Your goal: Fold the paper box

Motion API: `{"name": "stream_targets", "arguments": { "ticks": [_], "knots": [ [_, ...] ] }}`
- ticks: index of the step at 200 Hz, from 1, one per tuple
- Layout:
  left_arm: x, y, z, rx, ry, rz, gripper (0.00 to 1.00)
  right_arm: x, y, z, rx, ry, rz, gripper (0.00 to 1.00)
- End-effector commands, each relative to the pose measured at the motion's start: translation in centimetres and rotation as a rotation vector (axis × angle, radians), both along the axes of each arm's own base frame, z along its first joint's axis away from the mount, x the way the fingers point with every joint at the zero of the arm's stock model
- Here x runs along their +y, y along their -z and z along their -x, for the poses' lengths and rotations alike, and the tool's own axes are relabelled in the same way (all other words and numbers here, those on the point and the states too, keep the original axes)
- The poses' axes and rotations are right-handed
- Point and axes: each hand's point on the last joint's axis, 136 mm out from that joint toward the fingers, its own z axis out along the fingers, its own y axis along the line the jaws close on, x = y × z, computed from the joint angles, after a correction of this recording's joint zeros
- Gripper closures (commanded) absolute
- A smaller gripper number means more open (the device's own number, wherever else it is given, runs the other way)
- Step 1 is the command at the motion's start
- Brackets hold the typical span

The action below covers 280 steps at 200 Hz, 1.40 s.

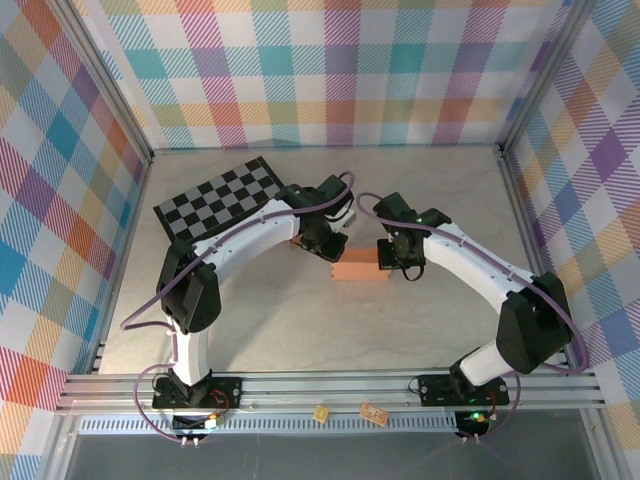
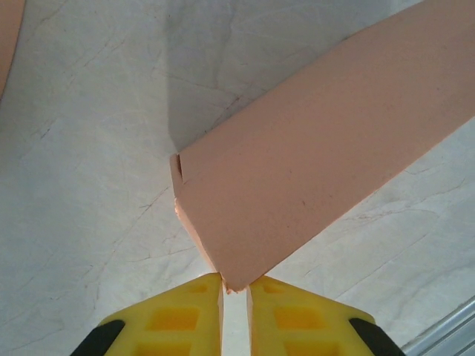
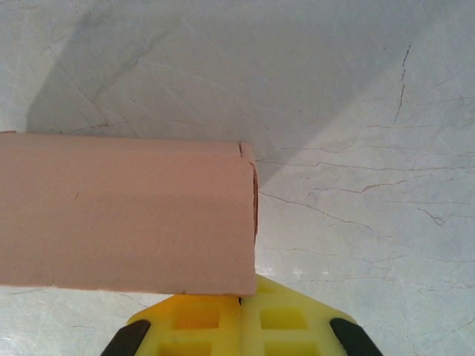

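Seen from above, two robot arms met over a salmon-pink paper box (image 1: 360, 268) partly folded up near the middle of a pale grey table (image 1: 270, 320), with a checkerboard mat (image 1: 222, 197) well apart at the back left. The left gripper (image 2: 235, 285) had its yellow fingers drawn narrow, with a corner of the box at the slit between them; whether they pinched it could not be told. The right gripper (image 3: 240, 300) had its fingers pressed together just under the opposite end's lower edge. The folding seemed to be midway, with both ends being worked. The next move probably called for steadying one end while the other flap was creased.
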Motion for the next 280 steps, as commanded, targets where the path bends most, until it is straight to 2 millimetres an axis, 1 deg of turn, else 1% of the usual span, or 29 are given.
{"name": "stream_targets", "arguments": {
  "ticks": [1,26,44,56,70,101,124,144,160,174,216,251,263,280],
  "knots": [
    [-0.8,-1.0,0.6,0.069,-0.039,0.057,0.85,0.7,0.0,0.7,0.052,-0.010,-0.016,1.00],
    [-0.8,-1.0,0.9,0.105,-0.067,0.065,0.84,0.9,-0.1,0.7,0.067,-0.019,-0.021,1.00],
    [-0.4,-1.2,1.0,0.107,-0.077,0.044,0.69,1.0,0.0,0.9,0.076,-0.020,-0.024,1.00],
    [-0.2,-1.2,0.9,0.095,-0.072,0.038,0.65,1.0,0.1,1.0,0.081,-0.022,-0.024,1.00],
    [0.1,-1.1,0.8,0.077,-0.070,0.029,0.63,1.1,0.2,1.0,0.082,-0.023,-0.027,1.00],
    [-0.1,-0.9,0.3,0.053,-0.067,0.030,0.64,1.1,0.2,1.0,0.086,-0.022,-0.028,1.00],
    [1.5,-1.2,0.1,-0.012,-0.064,-0.036,0.63,1.1,0.2,1.0,0.096,-0.022,-0.027,1.00],
    [2.5,-1.9,-0.1,-0.078,-0.069,-0.046,0.57,1.2,0.1,1.1,0.103,-0.024,-0.029,1.00],
    [2.7,-1.6,-0.1,-0.083,-0.061,-0.045,0.53,1.1,0.1,1.2,0.106,-0.025,-0.027,1.00],
    [2.5,-1.0,-0.1,-0.066,-0.051,-0.047,0.53,1.1,0.1,1.2,0.109,-0.027,-0.028,1.00],
    [2.3,-0.4,-1.7,-0.061,-0.070,-0.029,0.58,1.2,-0.2,1.2,0.109,-0.032,-0.033,1.00],
    [2.3,0.5,-1.3,-0.035,-0.052,-0.040,0.66,1.4,-0.3,1.3,0.117,-0.037,-0.044,1.00],
    [2.6,0.7,-1.2,-0.038,-0.048,-0.051,0.67,1.5,-0.2,1.3,0.125,-0.039,-0.051,1.00],
    [2.9,0.9,-1.1,-0.051,-0.035,-0.065,0.65,1.7,-0.1,1.4,0.138,-0.044,-0.060,1.00]
  ]
}}
